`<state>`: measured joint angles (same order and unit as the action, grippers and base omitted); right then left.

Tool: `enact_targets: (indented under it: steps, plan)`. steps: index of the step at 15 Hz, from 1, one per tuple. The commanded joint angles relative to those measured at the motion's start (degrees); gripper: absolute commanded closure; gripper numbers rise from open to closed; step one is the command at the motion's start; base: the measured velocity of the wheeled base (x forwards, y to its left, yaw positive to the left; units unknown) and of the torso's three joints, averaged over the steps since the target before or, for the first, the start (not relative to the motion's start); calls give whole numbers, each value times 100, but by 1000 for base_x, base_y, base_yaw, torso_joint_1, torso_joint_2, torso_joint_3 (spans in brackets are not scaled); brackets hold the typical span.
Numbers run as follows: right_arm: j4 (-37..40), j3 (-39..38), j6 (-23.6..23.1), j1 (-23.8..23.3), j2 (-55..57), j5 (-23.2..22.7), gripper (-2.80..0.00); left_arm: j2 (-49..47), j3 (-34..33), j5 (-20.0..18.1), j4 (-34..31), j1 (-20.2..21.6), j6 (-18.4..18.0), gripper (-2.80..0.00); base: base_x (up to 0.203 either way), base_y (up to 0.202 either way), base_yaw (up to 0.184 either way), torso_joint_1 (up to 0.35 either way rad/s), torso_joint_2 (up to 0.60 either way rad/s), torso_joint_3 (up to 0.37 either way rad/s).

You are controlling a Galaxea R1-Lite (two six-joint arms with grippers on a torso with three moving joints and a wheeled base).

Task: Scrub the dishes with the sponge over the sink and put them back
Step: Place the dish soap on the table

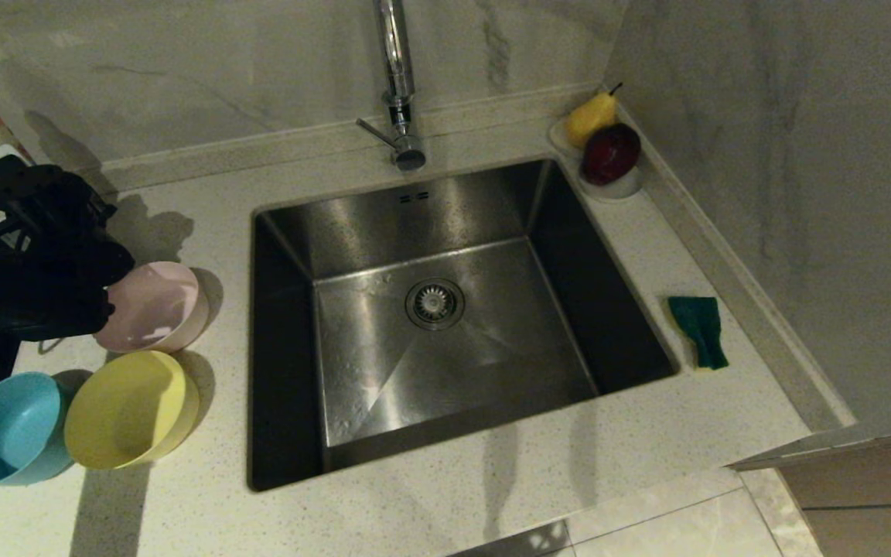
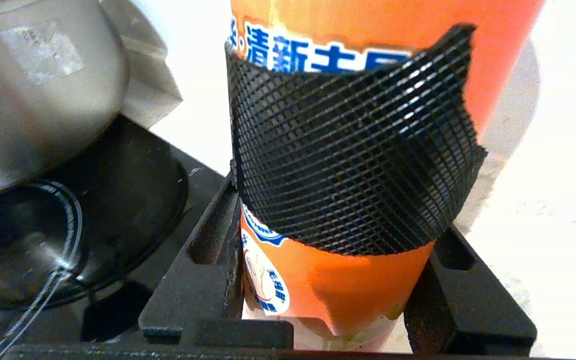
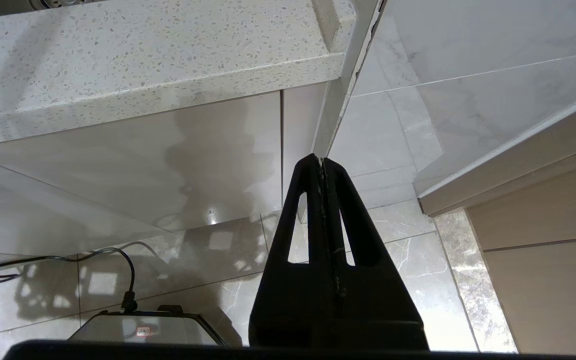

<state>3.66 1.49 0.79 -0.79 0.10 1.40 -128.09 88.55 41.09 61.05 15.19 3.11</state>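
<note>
left gripper [image 2: 338,300] is clamping the orange bottle [image 2: 368,50] at far left, beyond the pink bowl [image 1: 155,305] | right gripper [image 3: 322,165] is hanging pressed together below the countertop [image 3: 143,60]

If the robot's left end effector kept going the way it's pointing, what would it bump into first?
The orange bottle. In the left wrist view it already stands between the left end effector's fingers, which look to clasp it, so nothing else lies ahead.

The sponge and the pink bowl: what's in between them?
The sink lies between the sponge and the pink bowl, its basin holding only the drain strainer. The head view shows this.
</note>
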Motion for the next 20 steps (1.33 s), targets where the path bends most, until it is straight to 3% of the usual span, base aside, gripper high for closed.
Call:
enact_targets:
  steps: [1,20]
  plan:
    - [-5,1,0,0,-1,0,0,-70,116,30,39,2,13,0,0,0,0,0,0,0]
    - [-3,1,0,0,8,0,0,-384,549,21,276,-78,67,0,0,0,0,0,0,0]
